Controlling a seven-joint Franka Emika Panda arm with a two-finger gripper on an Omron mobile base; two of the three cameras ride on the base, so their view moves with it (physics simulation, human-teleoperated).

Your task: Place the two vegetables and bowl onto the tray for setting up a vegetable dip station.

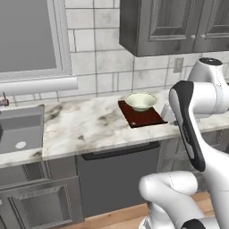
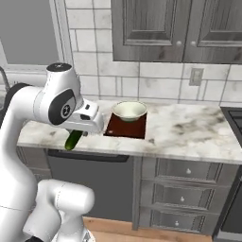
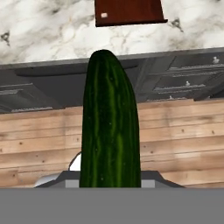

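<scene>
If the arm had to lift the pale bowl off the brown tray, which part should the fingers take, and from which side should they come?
Probably the rim, from above. The bowl stands upright on the tray, and its wide rim flares out, thin and open at the top, so one finger could go inside and one outside. Its foot is narrow and low against the tray, hard to reach. The near side, facing the counter edge, looks free of obstacles.

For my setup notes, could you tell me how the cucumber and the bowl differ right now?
The cucumber is dark green and elongated; the bowl is pale and round. The cucumber hangs from the hand off the counter's front edge; the bowl rests on the tray. Both belong to the dip station.
</scene>
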